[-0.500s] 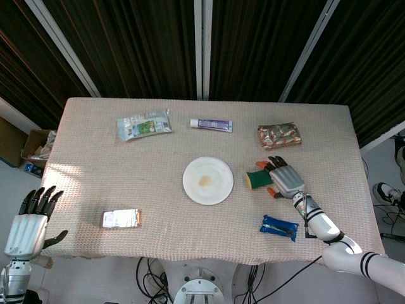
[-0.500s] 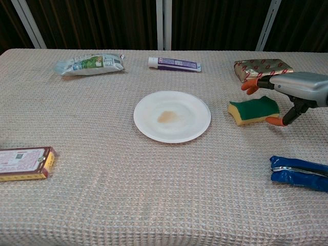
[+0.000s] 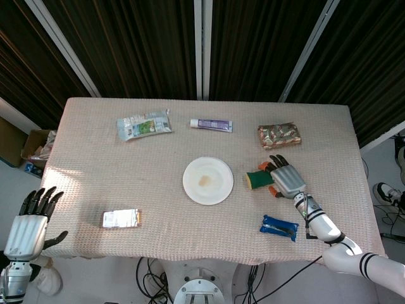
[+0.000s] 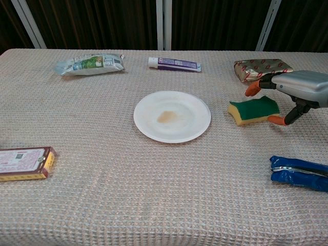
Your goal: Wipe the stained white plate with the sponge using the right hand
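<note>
The right hand [image 4: 287, 97] sits at the sponge's [image 4: 254, 110] three o'clock edge with fingers spread around it, not yet pinching, likely to grasp it for the stained white plate [image 4: 172, 116] at the sponge's nine o'clock; the left hand [image 3: 28, 221] idles, fingers spread

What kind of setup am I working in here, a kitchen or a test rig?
Likely a test rig, not a kitchen: a cloth-covered table before dark slatted panels, loose cables on the floor, and unrelated props such as a toothpaste tube and sponge.
</note>
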